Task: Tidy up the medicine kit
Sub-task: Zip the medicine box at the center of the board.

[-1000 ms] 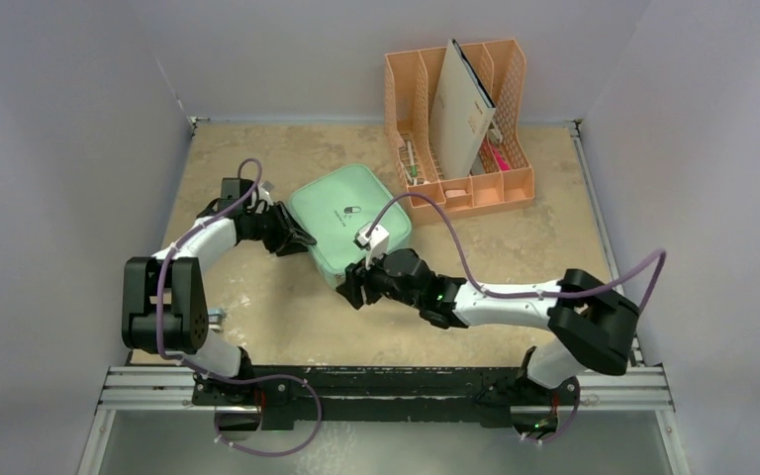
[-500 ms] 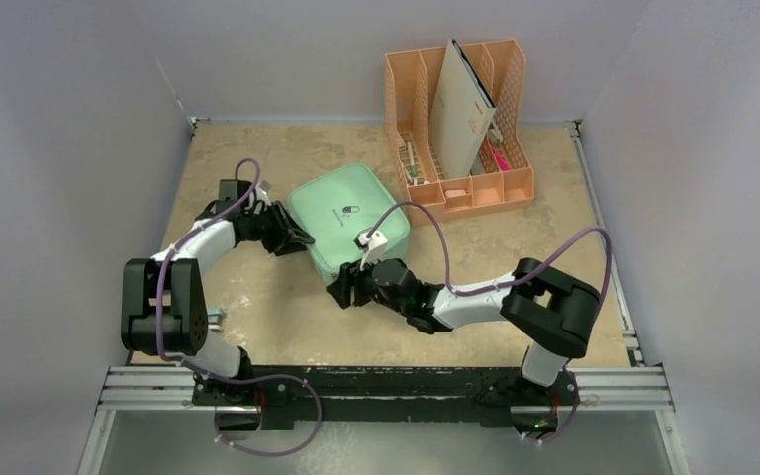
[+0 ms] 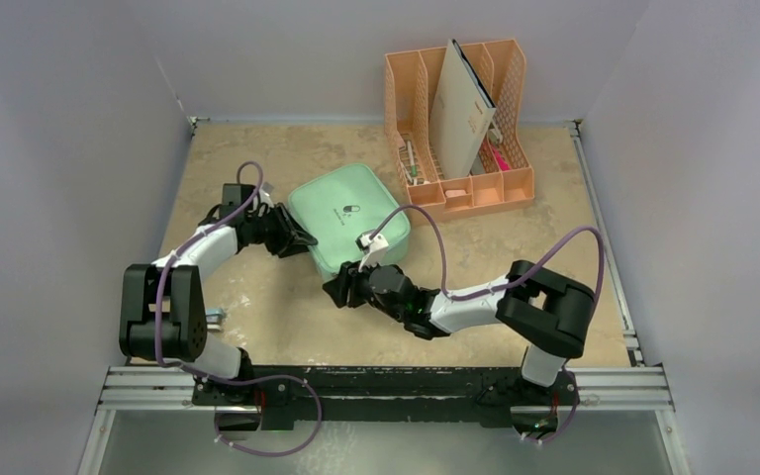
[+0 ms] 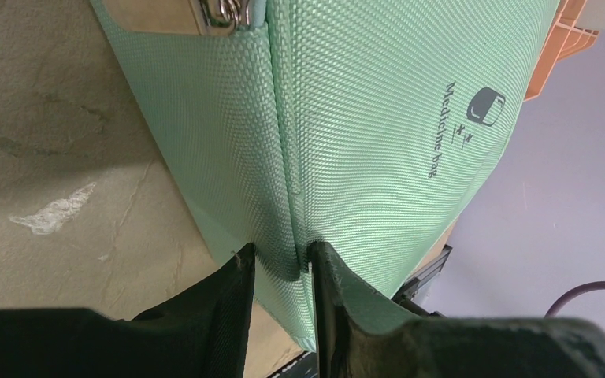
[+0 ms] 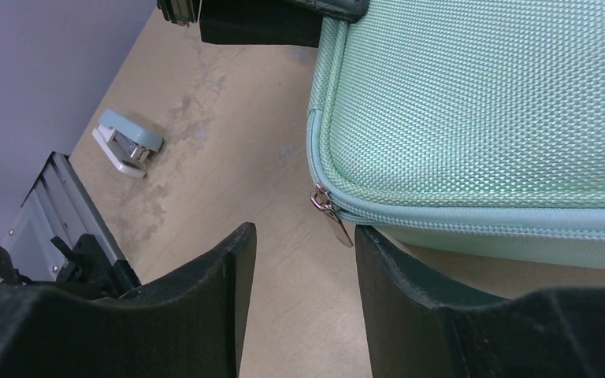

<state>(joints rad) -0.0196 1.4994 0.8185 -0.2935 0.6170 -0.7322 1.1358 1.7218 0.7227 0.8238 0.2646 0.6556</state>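
The medicine kit (image 3: 346, 220) is a mint-green woven case lying flat at mid-table, its lid zipped. My left gripper (image 3: 302, 240) is at its left side, shut on a fold of the kit's side seam (image 4: 283, 228), with both fingers pressed into the fabric (image 4: 281, 256). My right gripper (image 3: 334, 290) is at the kit's near-left corner (image 5: 480, 102) and stands open (image 5: 306, 236). A silver zipper pull (image 5: 335, 220) hangs from that corner just ahead of the right finger's tip, untouched by either finger. The same metal pull (image 4: 224, 12) shows at the near end of the seam.
A peach-orange file organizer (image 3: 460, 129) with a folder and pens stands behind the kit at the back right. A small pale-blue stapler (image 5: 128, 142) lies on the table near the left arm's base (image 3: 216, 317). Grey walls enclose the table on three sides.
The right arm has folded in and carried its gripper slightly left at the kit's corner with the zipper pull. The left gripper has kept its hold.
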